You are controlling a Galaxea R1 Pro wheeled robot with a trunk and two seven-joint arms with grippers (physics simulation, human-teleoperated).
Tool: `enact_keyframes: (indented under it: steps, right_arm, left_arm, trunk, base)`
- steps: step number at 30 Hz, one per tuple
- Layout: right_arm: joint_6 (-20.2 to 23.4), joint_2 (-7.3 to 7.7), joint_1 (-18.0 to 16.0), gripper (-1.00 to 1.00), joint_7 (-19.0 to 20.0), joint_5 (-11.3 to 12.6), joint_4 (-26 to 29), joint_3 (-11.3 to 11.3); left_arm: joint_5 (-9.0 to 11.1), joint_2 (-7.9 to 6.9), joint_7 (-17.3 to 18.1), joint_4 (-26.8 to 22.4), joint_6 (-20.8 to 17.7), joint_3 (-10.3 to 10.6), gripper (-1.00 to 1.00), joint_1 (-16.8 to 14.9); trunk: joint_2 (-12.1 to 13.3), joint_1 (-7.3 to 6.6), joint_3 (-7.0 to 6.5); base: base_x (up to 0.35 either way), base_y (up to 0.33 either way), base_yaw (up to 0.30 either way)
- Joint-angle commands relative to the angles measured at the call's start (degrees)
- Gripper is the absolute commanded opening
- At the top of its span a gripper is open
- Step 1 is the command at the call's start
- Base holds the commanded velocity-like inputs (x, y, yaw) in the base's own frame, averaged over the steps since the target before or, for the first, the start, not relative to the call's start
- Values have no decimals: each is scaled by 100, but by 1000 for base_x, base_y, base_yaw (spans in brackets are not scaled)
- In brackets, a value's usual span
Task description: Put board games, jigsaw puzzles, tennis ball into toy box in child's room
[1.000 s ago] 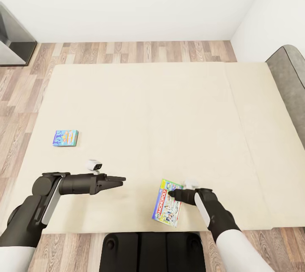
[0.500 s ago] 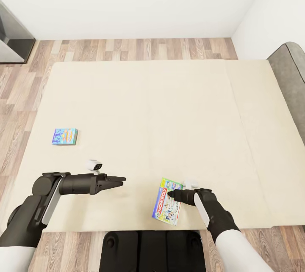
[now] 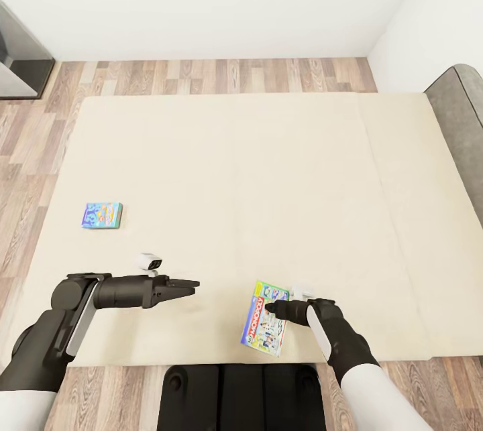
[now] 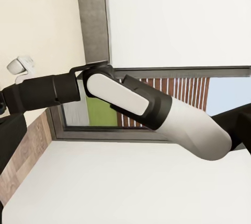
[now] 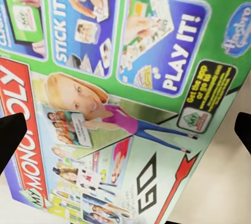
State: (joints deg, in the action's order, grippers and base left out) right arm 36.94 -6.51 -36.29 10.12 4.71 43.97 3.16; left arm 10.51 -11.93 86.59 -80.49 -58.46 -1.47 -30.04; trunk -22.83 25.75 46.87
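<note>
1. Bed (image 3: 255,169): beige mattress spans most of the head view, seam down its right part, grey headboard (image 3: 466,143) at the right edge, wood-plank floor (image 3: 221,76) beyond it and a dark cabinet (image 3: 20,62) at far left.
2. Left arm: stretched out level over the near-left mattress. Left gripper (image 3: 190,283) fingers are spread wide open, holding nothing, well apart from both games.
3. Right arm: reaches in from bottom right. Right gripper (image 3: 270,308) sits over the right edge of the larger game, fingers spread. In the right wrist view a dark fingertip (image 5: 11,135) shows at either side of the box.
4. Green-edged Monopoly board game (image 3: 265,328): flat on the mattress near the front edge, slightly tilted. Print fills the right wrist view (image 5: 120,104).
5. Small blue board game (image 3: 102,214): flat on the mattress near its left edge, well apart from both grippers.
</note>
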Motion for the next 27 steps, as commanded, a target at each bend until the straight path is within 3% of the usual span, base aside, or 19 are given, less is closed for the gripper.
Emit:
enact_keyframes:
  steps: [1, 27]
  right_arm:
    - [34, -7, -1, 100, 7, 30, 7, 27]
    - [33, -17, -1, 100, 7, 30, 9, 18]
  left_arm:
    - [2, -2, 17, -1, -61, 1, 100, -2]
    - [4, -2, 16, -1, -61, 9, 100, -2]
  trunk:
    - [-9, 3, 6]
    - [-9, 3, 15]
  base:
    - [0, 0, 0]
    - [0, 0, 0]
